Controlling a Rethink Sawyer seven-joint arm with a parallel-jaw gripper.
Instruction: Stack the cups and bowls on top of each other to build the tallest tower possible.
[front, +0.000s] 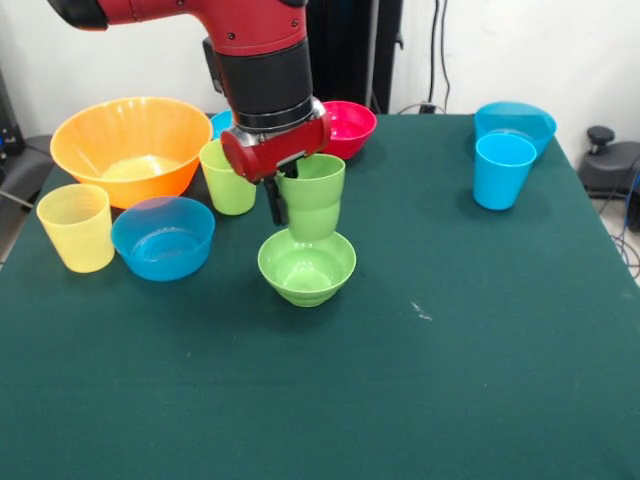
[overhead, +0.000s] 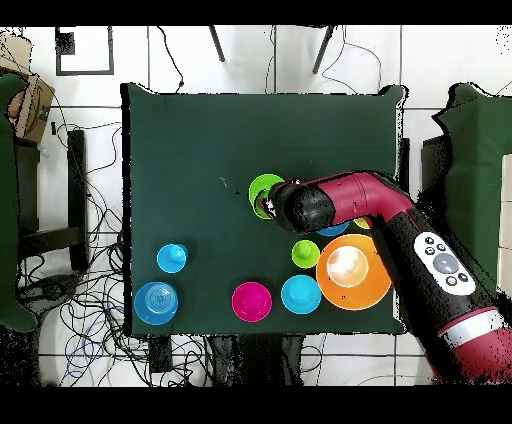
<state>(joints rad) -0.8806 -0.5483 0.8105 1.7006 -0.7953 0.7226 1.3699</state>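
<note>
The green cup (front: 312, 196) is seen held upright above the small green bowl (front: 306, 267), near the middle of the green table (front: 450, 350). The gripper (front: 283, 195) is clamped on the cup's rim, one dark finger (front: 273, 203) running down the outside wall (the other finger is hidden behind the cup). From above, the bowl (overhead: 262, 189) is largely covered by the arm (overhead: 360, 205). A yellow-green cup (front: 228, 177) is placed just beside the arm, with the big orange bowl (front: 131, 146), a blue bowl (front: 163, 237) and a pale yellow cup (front: 76, 227) nearby. A red bowl (front: 347, 127) sits behind. A sky-blue cup (front: 502, 170) and a blue bowl (front: 515, 122) are set well apart.
</note>
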